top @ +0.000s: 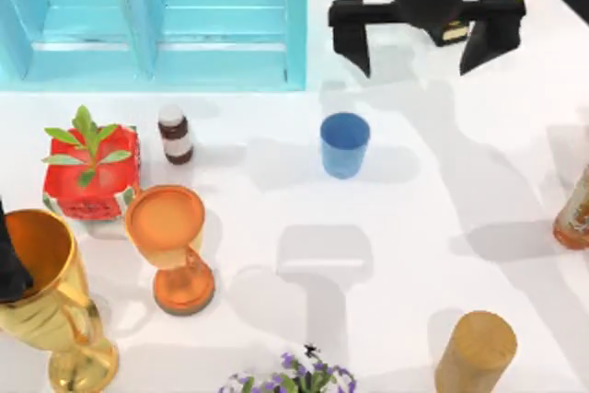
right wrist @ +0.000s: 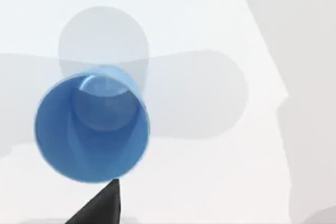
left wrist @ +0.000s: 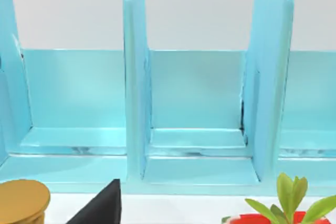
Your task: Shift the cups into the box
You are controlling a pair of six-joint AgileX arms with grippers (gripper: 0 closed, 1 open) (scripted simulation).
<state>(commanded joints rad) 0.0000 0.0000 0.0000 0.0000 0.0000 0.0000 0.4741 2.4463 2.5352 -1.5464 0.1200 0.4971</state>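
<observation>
The right gripper [top: 425,48] hangs highest in the top view, over the table's far right part, fingers spread wide and empty. Left to right below: gold trophy [top: 41,306] at the left edge with the left arm parked over it, red box [top: 92,172], goblet [top: 170,246], then the blue cup [top: 344,144] upright mid-table, well to the right of the box [top: 152,20]. The cup looks light, stiff and smooth (likely slippery), so pinch across its rim.
</observation>
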